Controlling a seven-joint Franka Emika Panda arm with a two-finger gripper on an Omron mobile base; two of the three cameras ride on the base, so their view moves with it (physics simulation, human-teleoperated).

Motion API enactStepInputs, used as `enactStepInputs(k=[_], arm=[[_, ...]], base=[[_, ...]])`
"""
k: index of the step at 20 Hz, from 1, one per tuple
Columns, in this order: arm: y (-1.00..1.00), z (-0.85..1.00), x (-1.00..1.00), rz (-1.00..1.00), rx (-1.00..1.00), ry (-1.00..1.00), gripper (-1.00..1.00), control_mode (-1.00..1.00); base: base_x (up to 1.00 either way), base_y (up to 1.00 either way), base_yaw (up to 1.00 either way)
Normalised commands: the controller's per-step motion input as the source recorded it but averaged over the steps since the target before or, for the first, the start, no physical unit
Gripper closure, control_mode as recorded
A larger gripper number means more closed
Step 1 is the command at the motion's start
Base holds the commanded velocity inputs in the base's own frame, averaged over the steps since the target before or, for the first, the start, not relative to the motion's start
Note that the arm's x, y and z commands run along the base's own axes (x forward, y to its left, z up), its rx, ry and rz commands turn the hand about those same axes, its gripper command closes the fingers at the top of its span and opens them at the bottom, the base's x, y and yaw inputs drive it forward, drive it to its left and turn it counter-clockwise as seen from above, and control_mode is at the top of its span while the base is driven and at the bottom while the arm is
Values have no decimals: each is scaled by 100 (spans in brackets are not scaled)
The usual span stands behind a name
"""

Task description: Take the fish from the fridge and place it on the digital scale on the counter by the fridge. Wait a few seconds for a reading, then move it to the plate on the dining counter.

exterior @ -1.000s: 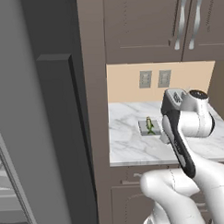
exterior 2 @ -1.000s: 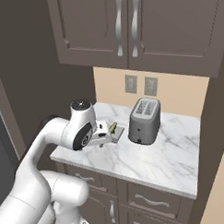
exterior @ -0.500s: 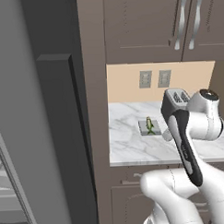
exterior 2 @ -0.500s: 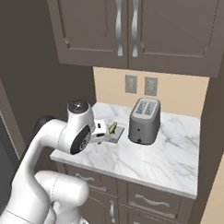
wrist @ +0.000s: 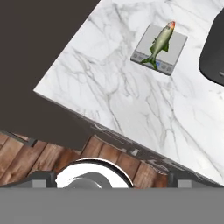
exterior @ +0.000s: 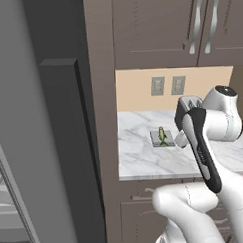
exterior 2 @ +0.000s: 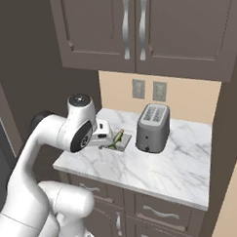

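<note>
The gripper (exterior 2: 102, 136) hangs wide open and empty above the marble counter (wrist: 131, 109). Just beyond it the fish (wrist: 160, 43) lies flat along the digital scale's (wrist: 148, 47) middle, head pointing away. The toaster (exterior 2: 152, 128) stands farther off beside it.

A: What stands on the worktop (exterior 2: 157, 170) ahead of me?

B: A boxy silver two-slot toaster (exterior 2: 152, 128), upright near the back wall. The worktop is white marble with grey veins.

A: And around it?

B: Two grey wall outlets (exterior 2: 149, 89) sit side by side on the tan backsplash. Dark brown upper cabinets (exterior 2: 136, 29) with long silver handles hang above; matching drawers (exterior 2: 156, 214) sit below. Wooden floorboards (wrist: 43, 159) show in my hand view.
</note>
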Motion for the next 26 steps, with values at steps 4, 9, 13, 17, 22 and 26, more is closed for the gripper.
enactStepInputs(k=[4, 9, 13, 17, 22, 26], arm=[[0, 0, 0, 0, 0, 0, -100, -100], [0, 0, 0, 0, 0, 0, -100, -100], [0, 0, 0, 0, 0, 0, -100, -100], [0, 0, 0, 0, 0, 0, -100, -100], [0, 0, 0, 0, 0, 0, -100, -100], [0, 0, 0, 0, 0, 0, -100, -100]], base=[[0, 0, 0], [0, 0, 0], [0, 0, 0], [0, 0, 0], [0, 0, 0], [0, 0, 0]])
